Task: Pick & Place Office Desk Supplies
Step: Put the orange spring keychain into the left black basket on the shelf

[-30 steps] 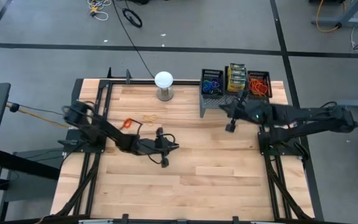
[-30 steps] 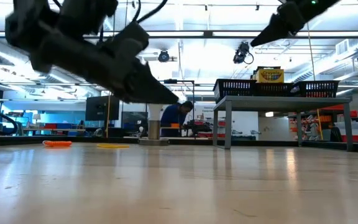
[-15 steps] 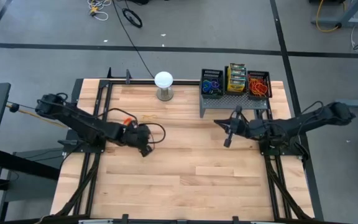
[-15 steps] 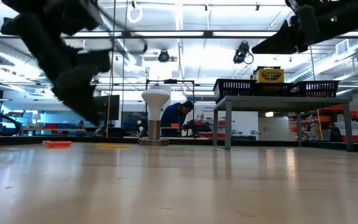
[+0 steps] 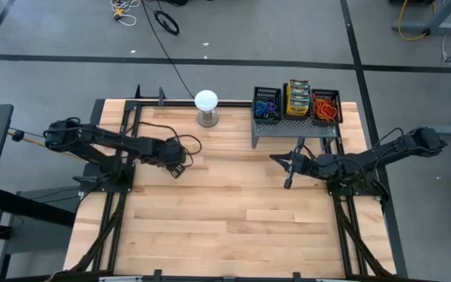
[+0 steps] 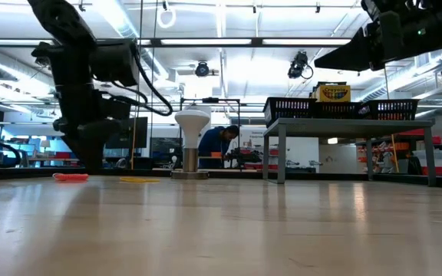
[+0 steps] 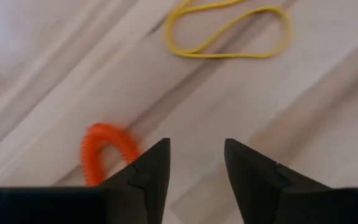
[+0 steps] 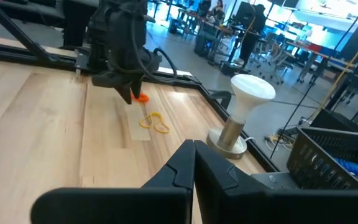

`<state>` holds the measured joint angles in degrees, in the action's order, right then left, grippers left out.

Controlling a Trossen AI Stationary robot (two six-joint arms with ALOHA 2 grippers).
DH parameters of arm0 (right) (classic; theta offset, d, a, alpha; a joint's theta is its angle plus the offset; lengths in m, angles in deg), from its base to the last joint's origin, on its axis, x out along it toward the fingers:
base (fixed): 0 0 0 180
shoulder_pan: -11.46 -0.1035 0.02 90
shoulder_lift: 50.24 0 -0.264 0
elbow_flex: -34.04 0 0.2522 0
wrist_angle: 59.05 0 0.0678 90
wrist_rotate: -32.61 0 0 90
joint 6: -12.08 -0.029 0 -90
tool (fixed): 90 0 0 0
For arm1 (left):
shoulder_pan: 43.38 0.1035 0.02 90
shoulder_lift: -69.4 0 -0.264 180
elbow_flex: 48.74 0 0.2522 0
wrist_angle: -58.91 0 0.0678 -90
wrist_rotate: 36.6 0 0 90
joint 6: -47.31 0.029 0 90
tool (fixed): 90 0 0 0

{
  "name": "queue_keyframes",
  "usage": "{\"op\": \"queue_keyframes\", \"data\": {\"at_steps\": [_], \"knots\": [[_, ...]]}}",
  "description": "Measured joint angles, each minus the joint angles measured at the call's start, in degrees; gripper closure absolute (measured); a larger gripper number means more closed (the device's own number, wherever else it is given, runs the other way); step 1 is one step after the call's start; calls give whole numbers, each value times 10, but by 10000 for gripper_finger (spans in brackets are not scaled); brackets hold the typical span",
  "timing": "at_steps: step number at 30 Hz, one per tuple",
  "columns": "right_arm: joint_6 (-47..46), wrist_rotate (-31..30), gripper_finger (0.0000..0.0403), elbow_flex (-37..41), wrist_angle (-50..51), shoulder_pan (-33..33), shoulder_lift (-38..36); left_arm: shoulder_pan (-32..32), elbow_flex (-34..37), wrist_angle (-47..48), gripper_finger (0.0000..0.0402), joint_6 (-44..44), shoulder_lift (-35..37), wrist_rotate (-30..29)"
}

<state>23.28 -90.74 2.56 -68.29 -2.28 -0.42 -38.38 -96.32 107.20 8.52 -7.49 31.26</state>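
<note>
A wooden bench [image 5: 233, 204] is seen from above, with two dark arms reaching in from either side. On the left, the left claw [image 7: 196, 163] points down, low over the bench, its fingers [image 7: 148, 171] parted with bare wood between them. An orange coiled band [image 7: 103, 149] lies on the bench just beside one fingertip, and a yellow band [image 7: 229, 34] lies flat a little farther off. Near the back edge, a white globe [image 5: 206, 100] stands on a short stand. To its right, a grey riser [image 5: 296, 125] carries three black mesh bins [image 5: 267, 104] in a row: the outer two hold coloured bands, the middle one crayon boxes [image 5: 298, 95]. In front of the riser, the right claw [image 8: 194, 163] hangs above the bench, closed and holding nothing.
</note>
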Motion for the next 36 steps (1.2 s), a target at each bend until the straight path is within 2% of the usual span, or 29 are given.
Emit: {"op": "queue_keyframes", "data": {"at_steps": [5, 11, 16, 20, 23, 28, 31, 36], "knots": [[0, 0, 393, 0, 0, 0, 0, 37, 0, 39, 231, 3, 0, -18], [0, 2, 392, 0, 1, 0, 0, 53, 0, 60, 232, 10, 0, -7], [0, 1, 392, 0, 1, 0, 0, 53, 4, 59, 256, 19, 0, 18], [0, 1, 392, 0, 2, 0, 0, 54, 19, 60, 279, 4, 0, 0], [0, 1, 392, 0, 2, 0, 0, 62, 35, 51, 283, -6, 0, -11], [0, 1, 392, 0, 2, 0, 0, 66, 51, 33, 289, 26, 2, 9], [0, 1, 392, 0, 2, 0, 0, 60, 48, 31, 309, 40, 1, 6], [0, 1, 392, 0, 6, 0, 0, 38, 29, 29, 372, 91, 6, 11]]}}
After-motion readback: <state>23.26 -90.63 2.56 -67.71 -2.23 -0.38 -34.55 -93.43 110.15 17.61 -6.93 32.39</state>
